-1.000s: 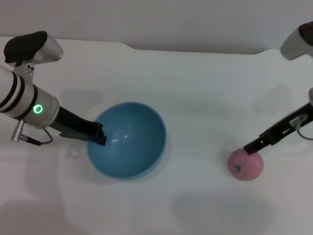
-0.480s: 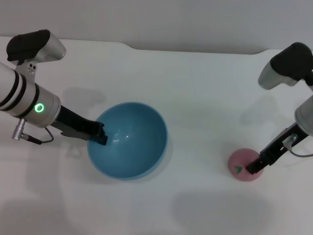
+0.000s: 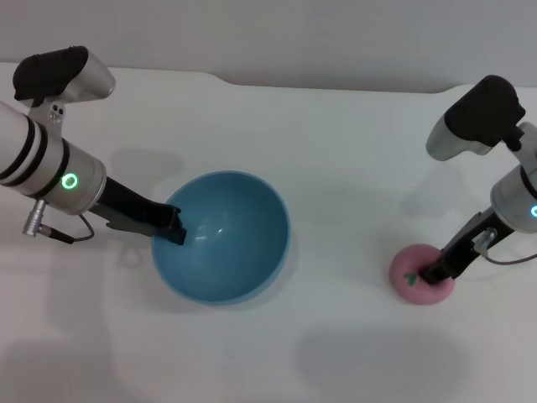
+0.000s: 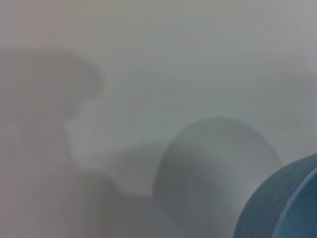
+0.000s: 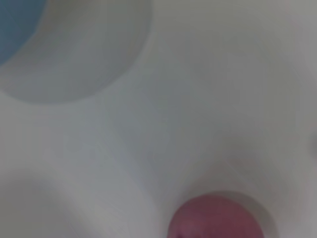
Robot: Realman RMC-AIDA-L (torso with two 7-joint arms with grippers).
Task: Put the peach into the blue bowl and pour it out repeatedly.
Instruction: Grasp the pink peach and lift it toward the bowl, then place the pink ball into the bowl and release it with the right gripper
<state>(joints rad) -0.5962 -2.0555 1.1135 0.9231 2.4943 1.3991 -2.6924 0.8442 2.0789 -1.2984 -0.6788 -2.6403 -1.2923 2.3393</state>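
Note:
The light-blue blue bowl (image 3: 225, 239) is left of the table's middle, and its outer wall fills a corner of the left wrist view (image 4: 285, 203). My left gripper (image 3: 174, 228) is shut on the bowl's left rim, one finger inside and one outside. The bowl is empty. The pink peach (image 3: 409, 275) lies on the table at the right, its green leaf mark facing up. My right gripper (image 3: 435, 272) comes down from the right onto the top of the peach and covers its middle. The peach (image 5: 214, 218) also shows in the right wrist view.
The white table (image 3: 336, 168) spreads all around, with its back edge and a grey wall beyond. A blue patch of the bowl (image 5: 17, 20) shows far off in the right wrist view, with its shadow beside it.
My right arm swung in, and its gripper came down onto the peach. The peach shifted slightly. The left gripper and bowl barely moved.

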